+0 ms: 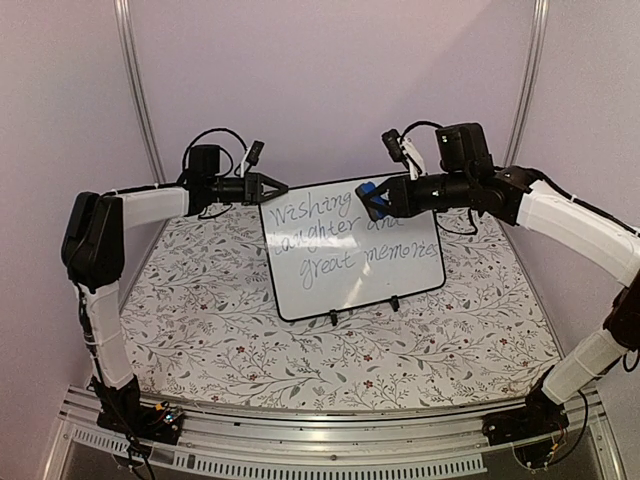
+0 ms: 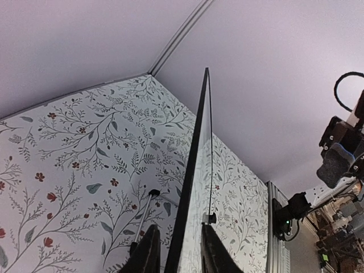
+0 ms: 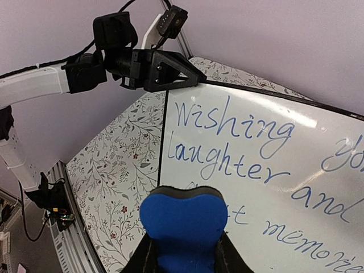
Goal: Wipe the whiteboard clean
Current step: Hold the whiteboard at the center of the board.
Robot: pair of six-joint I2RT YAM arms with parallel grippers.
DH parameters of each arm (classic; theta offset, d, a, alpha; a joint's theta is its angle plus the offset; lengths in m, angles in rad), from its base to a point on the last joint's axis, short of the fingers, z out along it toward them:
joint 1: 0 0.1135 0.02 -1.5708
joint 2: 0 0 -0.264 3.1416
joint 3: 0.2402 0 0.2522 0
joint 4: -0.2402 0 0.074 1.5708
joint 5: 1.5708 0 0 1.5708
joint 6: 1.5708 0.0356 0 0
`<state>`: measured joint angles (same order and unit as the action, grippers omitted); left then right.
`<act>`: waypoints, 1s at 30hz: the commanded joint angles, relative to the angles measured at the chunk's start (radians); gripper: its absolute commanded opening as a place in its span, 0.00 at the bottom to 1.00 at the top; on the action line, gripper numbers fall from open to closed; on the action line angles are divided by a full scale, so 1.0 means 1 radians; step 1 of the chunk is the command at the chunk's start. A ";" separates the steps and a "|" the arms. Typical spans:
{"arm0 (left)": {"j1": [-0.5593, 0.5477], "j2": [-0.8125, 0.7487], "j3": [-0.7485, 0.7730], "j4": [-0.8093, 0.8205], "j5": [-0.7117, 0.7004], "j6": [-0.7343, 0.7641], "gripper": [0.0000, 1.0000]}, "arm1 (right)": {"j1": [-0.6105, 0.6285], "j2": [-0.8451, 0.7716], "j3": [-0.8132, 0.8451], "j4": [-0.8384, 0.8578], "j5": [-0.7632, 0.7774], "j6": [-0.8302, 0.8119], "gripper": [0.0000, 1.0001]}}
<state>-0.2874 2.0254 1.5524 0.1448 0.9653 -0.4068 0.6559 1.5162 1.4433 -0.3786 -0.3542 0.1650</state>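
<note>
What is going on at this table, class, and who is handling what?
The left tool straddles the upper left edge of the propped-up whiteboard. The right tool holds a blue eraser at the board's upper right, over the cursive writing. The visible words look unsmeared, so erasing seems not yet begun.

One whiteboard (image 1: pixel 340 292), one blue eraser (image 3: pixel 185 222), two end effectors (image 1: pixel 283 188) (image 1: pixel 374 199) (left and right), one floral tablecloth (image 1: pixel 200 330)
</note>
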 commanded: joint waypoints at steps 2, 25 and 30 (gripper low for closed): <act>-0.019 -0.042 -0.026 0.034 0.038 -0.002 0.25 | 0.026 0.009 -0.017 0.041 0.035 0.022 0.22; -0.022 -0.079 -0.068 0.003 0.015 -0.022 0.35 | 0.075 0.036 0.017 0.059 0.070 0.018 0.23; -0.020 -0.071 -0.064 -0.010 0.015 -0.017 0.32 | 0.081 0.038 0.017 0.061 0.074 0.022 0.23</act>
<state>-0.2943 1.9739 1.4929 0.1432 0.9787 -0.4240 0.7269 1.5448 1.4300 -0.3489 -0.2966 0.1833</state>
